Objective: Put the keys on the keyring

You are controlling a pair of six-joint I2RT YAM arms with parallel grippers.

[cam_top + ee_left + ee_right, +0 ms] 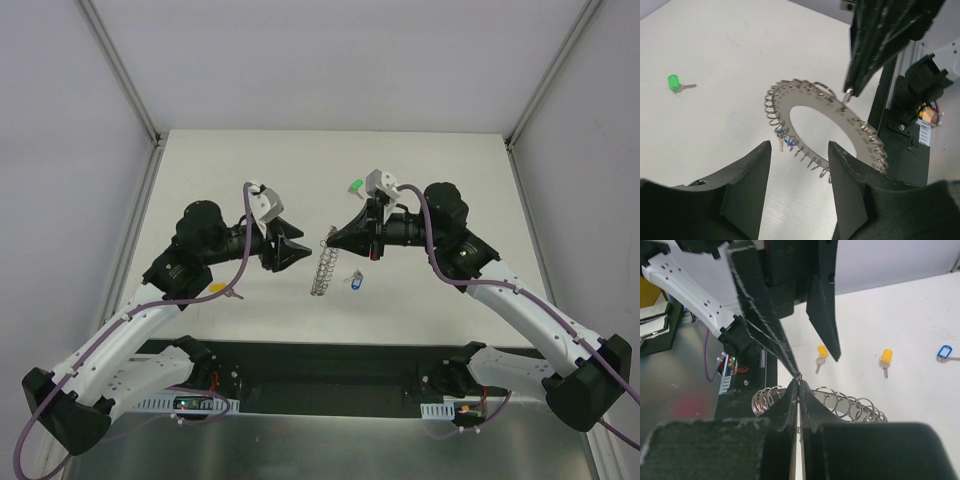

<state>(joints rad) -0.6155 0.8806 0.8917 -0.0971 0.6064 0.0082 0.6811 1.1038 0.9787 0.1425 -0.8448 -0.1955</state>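
- Keyring (781,114): big silver ring w/ wire loops all round the rim, sits between the two grippers and is seen edge-on from the top cam. Its low edge is well clear of the tabletop (300,170).
- Right gripper (799,386): clenched, fingertips pressed together on the keyring's looped rim, pinching it from the side away from the left gripper.
- Left gripper (799,150): released, jaws partly open and facing the keyring. The keyring lies just beyond its fingertips. Contact not clear.
- Small blue item (782,133): lies on the tabletop beyond the keyring, seen through its loops. Too small to tell what it is.
- Blue-framed key (352,283): flat on the tabletop, near the keyring, just below the right gripper in the top cam.
- Yellow keys (822,354) (885,357): 2 of them flat on the tabletop past the left gripper's fingers in the right wrist cam, apart from each other.
- Green key (674,82): on the tabletop, well apart from the left gripper and off to its left in that wrist cam. In the top cam it's near the right wrist.
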